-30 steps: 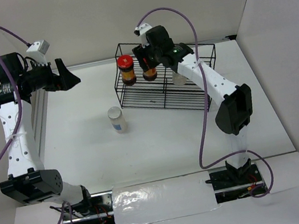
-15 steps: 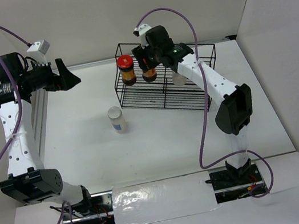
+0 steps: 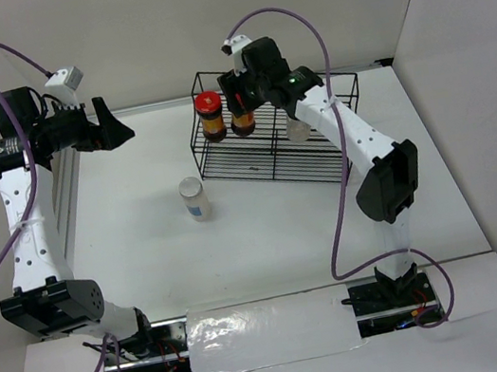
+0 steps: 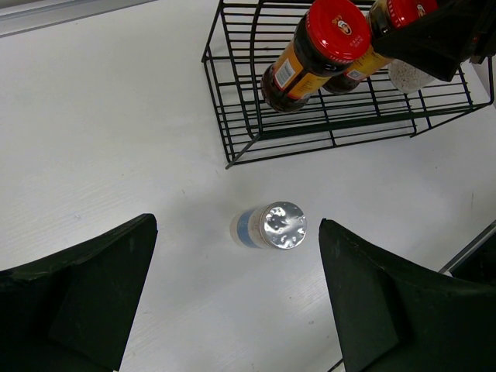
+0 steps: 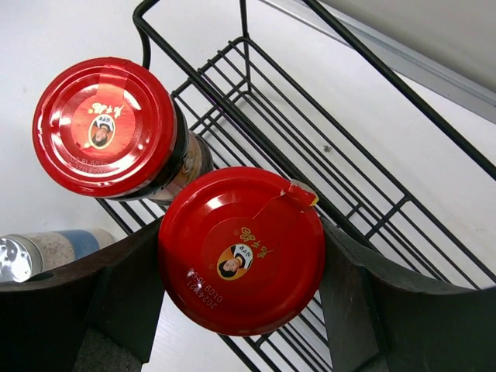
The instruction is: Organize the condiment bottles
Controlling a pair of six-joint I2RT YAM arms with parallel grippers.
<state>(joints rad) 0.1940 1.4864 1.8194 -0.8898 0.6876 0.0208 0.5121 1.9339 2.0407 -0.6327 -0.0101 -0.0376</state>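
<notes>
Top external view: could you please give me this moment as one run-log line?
right claw: shut on red-capped jar at wire rack | left claw: open, empty | blue-label jar: upright on table

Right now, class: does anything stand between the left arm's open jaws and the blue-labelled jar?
Nothing visible does. The blue-labelled jar stands on the table apart from the wire rack, in open view beneath the jaws.

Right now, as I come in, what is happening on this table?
The right end effector grips a red-capped jar with brown contents in the black wire rack, beside a second red-capped jar. The open left end effector hangs empty at the left. A silver-capped jar with a blue label stands on the white table outside the rack.
</notes>
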